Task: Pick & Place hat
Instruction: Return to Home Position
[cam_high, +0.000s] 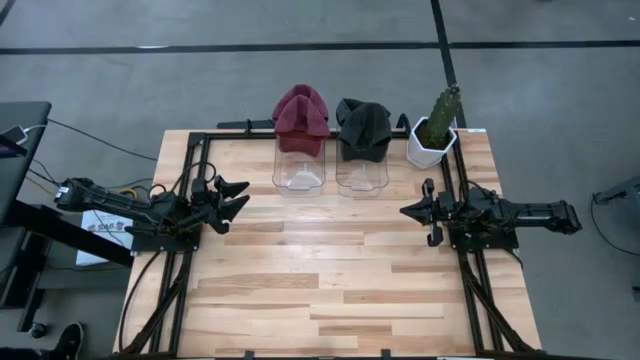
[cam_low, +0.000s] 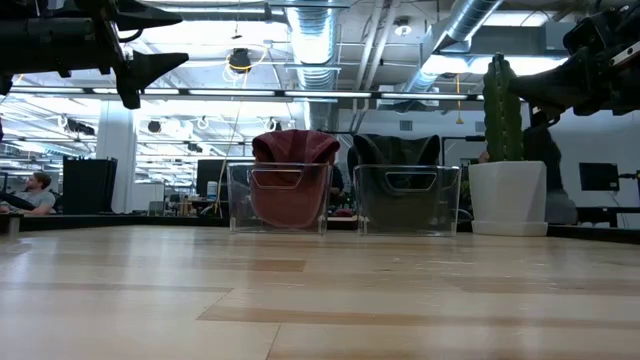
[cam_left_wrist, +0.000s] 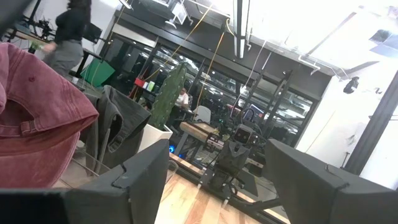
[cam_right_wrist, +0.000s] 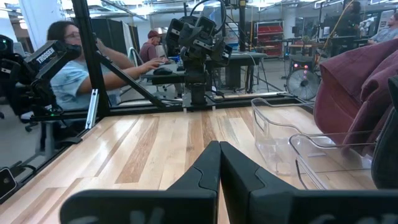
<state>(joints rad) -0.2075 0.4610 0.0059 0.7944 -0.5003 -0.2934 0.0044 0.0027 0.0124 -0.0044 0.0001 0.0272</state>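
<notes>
Currently: red cap (cam_high: 301, 115) in the left transparent bin (cam_high: 299, 172), black cap (cam_high: 364, 125) in the right transparent bin (cam_high: 362, 175), both at the surface's (cam_high: 320, 290) far edge; potted cactus (cam_high: 436, 125) just right. Left pincer (cam_high: 238, 196), released, over the left side; right pincer (cam_high: 407, 211), clenched, over the right side.

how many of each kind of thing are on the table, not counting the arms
caps: 2, red cap and black cap
clear bins: 2, left bin and right bin
potted cactus: 1
total: 5
</notes>
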